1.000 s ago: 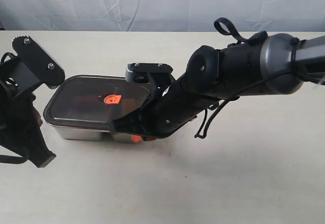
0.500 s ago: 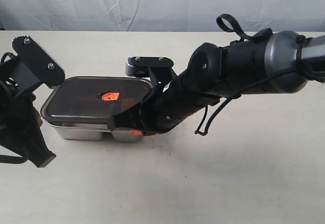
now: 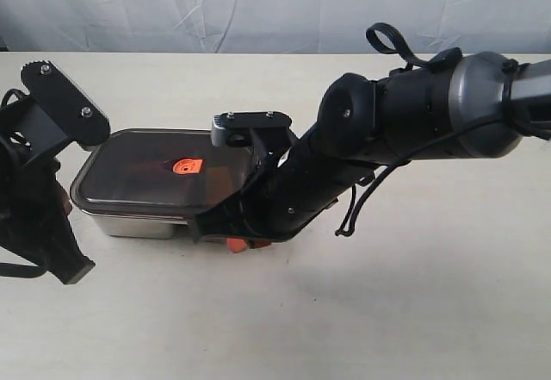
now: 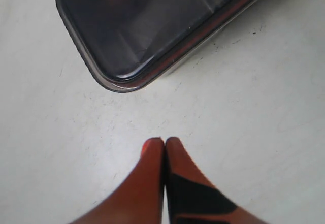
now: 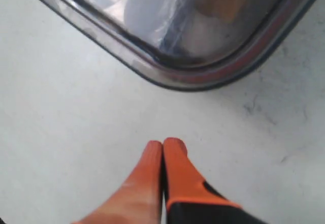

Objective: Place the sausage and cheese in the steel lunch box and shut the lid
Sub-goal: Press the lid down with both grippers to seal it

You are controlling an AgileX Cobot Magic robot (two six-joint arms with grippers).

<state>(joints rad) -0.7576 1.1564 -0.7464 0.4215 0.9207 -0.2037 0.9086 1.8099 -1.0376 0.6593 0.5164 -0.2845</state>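
The right gripper (image 5: pixel 163 145) has its orange fingertips pressed together on nothing, just off a corner of the steel lunch box (image 3: pixel 129 222). The left gripper (image 4: pixel 164 144) is likewise pinched closed and empty near another corner. The tinted lid (image 3: pixel 146 173) lies on the box, orange valve (image 3: pixel 185 167) up. The contents beneath are too blurred to name.

The right pincer (image 5: pixel 163 144) has tapered orange fingers (image 5: pixel 147 178), black-backed; the left pincer (image 4: pixel 164 141) matches, in darker red. Behind the right pincer, the arm (image 3: pixel 413 113) is black and grey; black cables (image 3: pixel 347 212) loop beside it.
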